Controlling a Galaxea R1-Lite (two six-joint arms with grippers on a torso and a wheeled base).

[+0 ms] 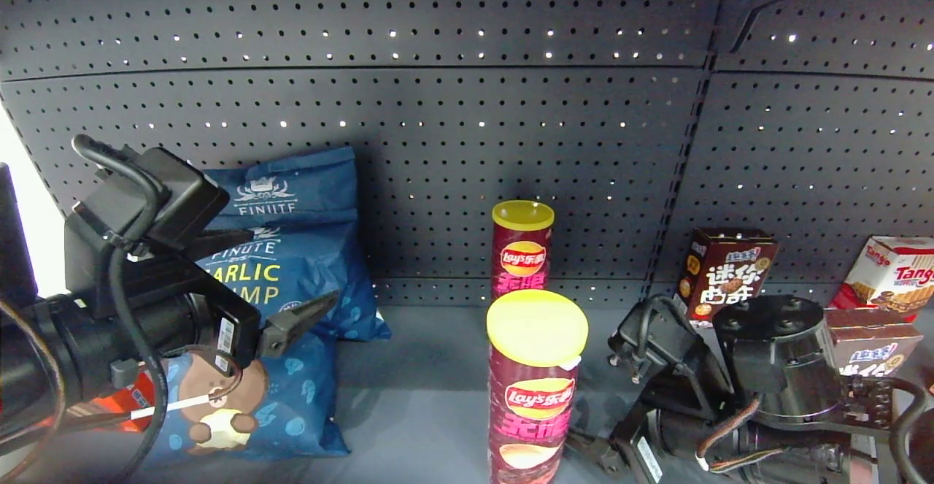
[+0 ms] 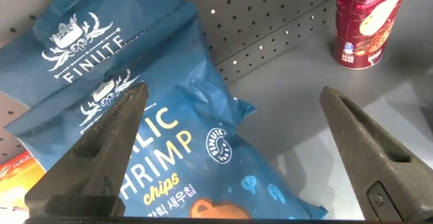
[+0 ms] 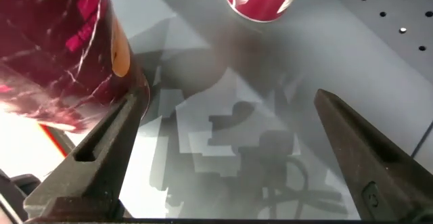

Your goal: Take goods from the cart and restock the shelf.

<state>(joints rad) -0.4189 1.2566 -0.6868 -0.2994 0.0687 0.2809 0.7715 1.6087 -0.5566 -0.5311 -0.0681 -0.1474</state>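
**Both claws empty at shelf**

Front chip can (image 1: 536, 382) stands upright on shelf board (image 1: 419, 404), rear can (image 1: 522, 250) behind it, blue bags (image 1: 292, 250) to the left. Left gripper (image 2: 233, 92) is by the bags and right gripper (image 3: 226, 97) by the front can; both are spread apart w/ nothing held. We judge this placement done. Next we need a fresh item from the cart. Pegboard wall (image 1: 467, 104) at the back, snack boxes (image 1: 722, 269) to the right.

On the grey shelf (image 1: 430, 404) the front can (image 1: 535, 396) and the rear can (image 1: 521, 254) (both maroon, yellow-lidded) stand upright in line, apart from the blue chip bags (image 1: 314, 272) overlapping at the left, the hindmost leaning on the pegboard back (image 1: 452, 141).
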